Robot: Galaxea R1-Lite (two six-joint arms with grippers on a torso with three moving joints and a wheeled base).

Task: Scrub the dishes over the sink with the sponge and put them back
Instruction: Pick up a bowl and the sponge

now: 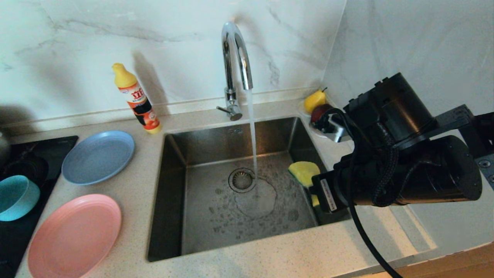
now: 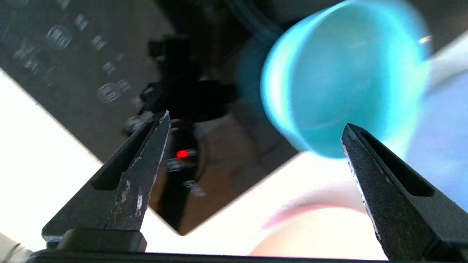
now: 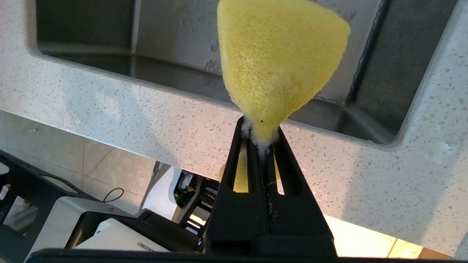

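Observation:
The pink plate (image 1: pixel 75 235) and the blue plate (image 1: pixel 98 156) lie on the counter left of the sink (image 1: pixel 173 193). The teal bowl (image 1: pixel 15 197) stands on the black cooktop at the far left. In the left wrist view my left gripper (image 2: pixel 256 122) is open and empty, with the teal bowl (image 2: pixel 347 84) just beyond its fingertips and the pink plate (image 2: pixel 329 230) below them. My right gripper (image 3: pixel 261 131) is shut on the yellow sponge (image 3: pixel 278 62), holding it over the sink's right edge. In the head view the sponge (image 1: pixel 305 173) pokes out from behind the right arm.
Water runs from the chrome tap (image 1: pixel 235 58) onto the sink floor beside the drain (image 1: pixel 242 180). A detergent bottle (image 1: pixel 137 100) stands behind the blue plate. A yellow pear (image 1: pixel 314 100) and a red fruit (image 1: pixel 320 112) sit at the back right. The cooktop (image 1: pixel 34 154) fills the far left.

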